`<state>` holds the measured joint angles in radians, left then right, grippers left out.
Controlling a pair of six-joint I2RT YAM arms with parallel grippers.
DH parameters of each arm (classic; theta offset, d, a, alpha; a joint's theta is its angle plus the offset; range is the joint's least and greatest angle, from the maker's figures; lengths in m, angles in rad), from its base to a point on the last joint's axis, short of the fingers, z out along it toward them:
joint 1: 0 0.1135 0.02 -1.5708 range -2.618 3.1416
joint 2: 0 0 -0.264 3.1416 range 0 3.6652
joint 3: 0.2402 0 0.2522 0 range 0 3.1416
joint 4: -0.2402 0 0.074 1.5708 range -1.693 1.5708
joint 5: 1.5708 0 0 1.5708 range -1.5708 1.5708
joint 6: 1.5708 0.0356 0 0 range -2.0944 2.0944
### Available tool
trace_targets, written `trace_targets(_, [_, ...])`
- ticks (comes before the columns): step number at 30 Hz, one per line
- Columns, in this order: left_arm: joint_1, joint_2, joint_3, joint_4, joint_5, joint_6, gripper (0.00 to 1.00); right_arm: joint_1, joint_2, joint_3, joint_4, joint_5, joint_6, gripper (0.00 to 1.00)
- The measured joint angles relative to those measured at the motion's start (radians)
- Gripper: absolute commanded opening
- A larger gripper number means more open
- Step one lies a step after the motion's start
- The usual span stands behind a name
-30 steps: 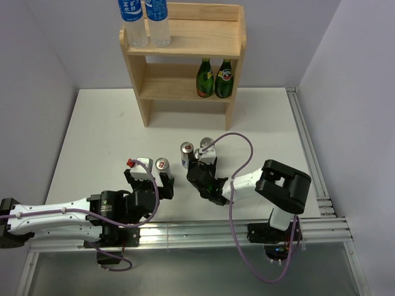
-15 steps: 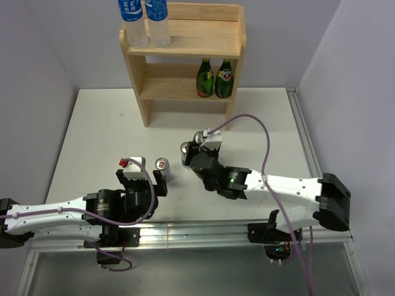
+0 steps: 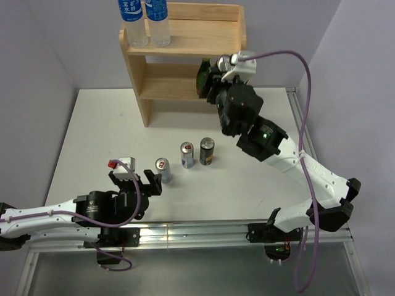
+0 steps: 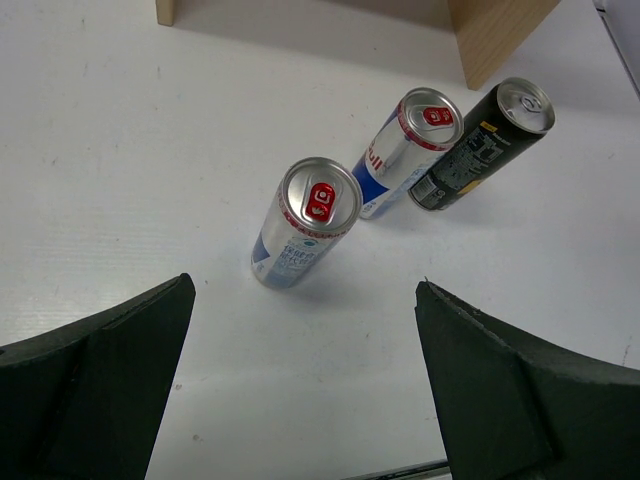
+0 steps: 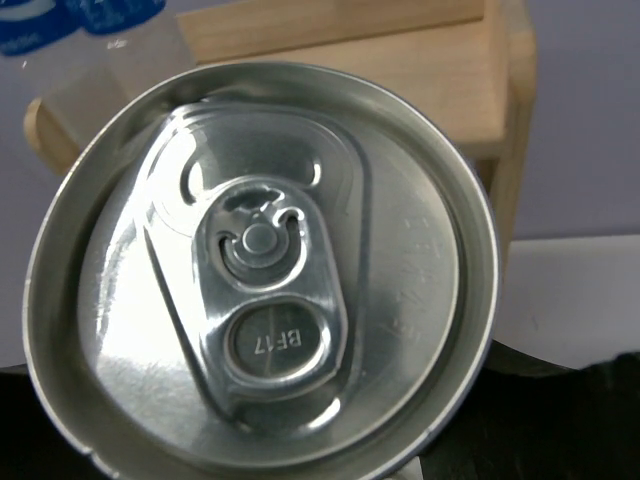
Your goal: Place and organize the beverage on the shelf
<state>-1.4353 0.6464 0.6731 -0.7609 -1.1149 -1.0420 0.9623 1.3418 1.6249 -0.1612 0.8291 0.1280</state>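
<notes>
Can (image 5: 260, 270) clamped in right gripper (image 3: 223, 69), beside shelf (image 3: 185, 48). I want it upright, clearing the shelf's side. Left gripper (image 4: 305, 340) gapes, empty.

Bright, even light with soft shadows; glare on the can (image 5: 120, 330).

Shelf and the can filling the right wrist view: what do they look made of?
Shelf: pale wood, apparently matte and unpainted, with faint grain visible. Can: metal, probably aluminium, judging by the shiny silver lid with its pull tab and pressed rim.
</notes>
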Motion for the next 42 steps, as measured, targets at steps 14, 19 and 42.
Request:
trace_targets(14, [0.000, -0.008, -0.011, 0.017, 0.000, 0.006, 0.99, -0.237, 0.335, 0.528, -0.119, -0.149, -0.191, 0.00])
trace_targets(19, [0.000, -0.008, -0.014, 0.025, 0.000, 0.009, 0.99, -0.315, 0.434, 0.655, -0.145, -0.192, -0.194, 0.00])
trace_targets(42, [0.000, -0.018, -0.019, 0.061, 0.010, 0.039, 0.99, -0.433, 0.572, 0.724, -0.149, -0.255, -0.174, 0.01])
